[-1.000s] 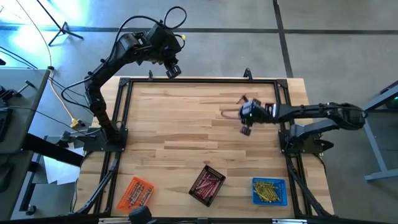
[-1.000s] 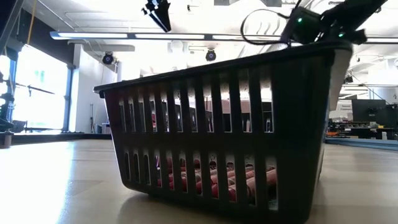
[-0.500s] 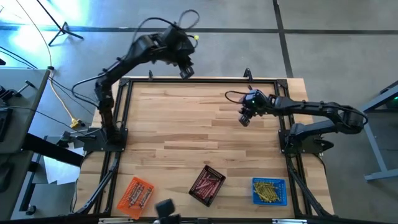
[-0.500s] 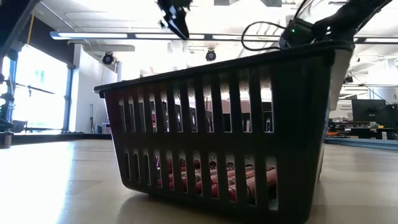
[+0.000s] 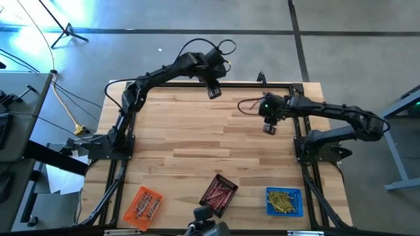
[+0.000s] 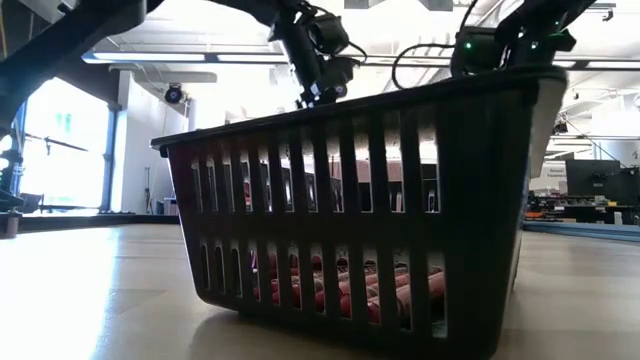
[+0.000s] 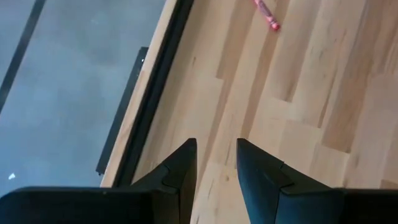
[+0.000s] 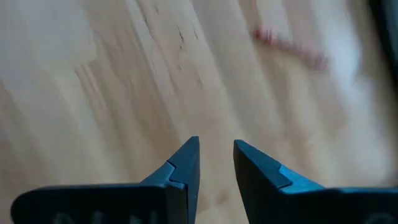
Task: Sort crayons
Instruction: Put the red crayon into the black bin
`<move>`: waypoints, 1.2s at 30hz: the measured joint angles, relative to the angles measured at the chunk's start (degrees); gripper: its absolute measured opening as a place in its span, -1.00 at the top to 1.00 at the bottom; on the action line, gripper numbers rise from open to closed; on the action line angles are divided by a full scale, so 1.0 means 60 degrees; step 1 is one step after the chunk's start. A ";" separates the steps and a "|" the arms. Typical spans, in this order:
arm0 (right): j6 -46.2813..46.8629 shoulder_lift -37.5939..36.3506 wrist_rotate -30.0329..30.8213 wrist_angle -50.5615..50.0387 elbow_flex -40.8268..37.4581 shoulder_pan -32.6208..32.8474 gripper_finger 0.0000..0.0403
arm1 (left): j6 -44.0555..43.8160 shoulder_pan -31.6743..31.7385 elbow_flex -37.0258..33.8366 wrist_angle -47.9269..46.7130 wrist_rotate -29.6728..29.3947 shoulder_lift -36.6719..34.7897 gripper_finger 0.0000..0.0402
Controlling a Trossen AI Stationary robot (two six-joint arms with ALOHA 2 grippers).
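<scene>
My left gripper [image 5: 214,92] hangs over the table's far edge, open and empty; it also shows in the low view [image 6: 322,96]. Its wrist view shows its fingers [image 7: 214,155] above bare wood, with one red-pink crayon [image 7: 266,14] lying flat on the table farther off. My right gripper [image 5: 269,128] hangs over the table's far right part, partly open and empty. Its wrist view [image 8: 214,155] shows a blurred red crayon [image 8: 289,46] lying on the wood ahead. Sorted crayons lie in the orange tray [image 5: 142,204], the black tray [image 5: 218,195] and the blue tray [image 5: 283,201].
The three trays stand in a row along the table's near edge. In the low view the black slotted tray [image 6: 370,200] fills the foreground, with red crayons [image 6: 350,285] inside. A black frame [image 5: 197,83] borders the table. The middle of the table is bare wood.
My left gripper has swung toward the table's right edge along the far edge and come lower and nearer. My right gripper has gone a little toward the far edge and then toward the right edge.
</scene>
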 joint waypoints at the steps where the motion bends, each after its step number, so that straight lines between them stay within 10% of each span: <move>1: -0.0981 0.0006 0.0140 0.0293 -0.0057 0.0000 0.59 | -0.0012 0.0005 0.0000 0.0001 -0.0011 0.0027 0.50; 7: -0.7224 0.0097 0.0110 0.2175 -0.0448 -0.0121 0.59 | -0.0219 0.0071 0.0007 0.0191 -0.0072 -0.0073 0.50; 26: -1.0161 0.4615 0.0345 0.3494 0.1432 -0.1868 0.59 | -0.0447 0.0573 0.0018 0.0501 -0.0081 -0.0115 0.50; 36: -1.0407 0.5903 -0.0642 0.1342 0.3280 -0.2525 0.59 | -0.0440 0.0907 0.0018 0.0465 -0.0080 -0.0115 0.50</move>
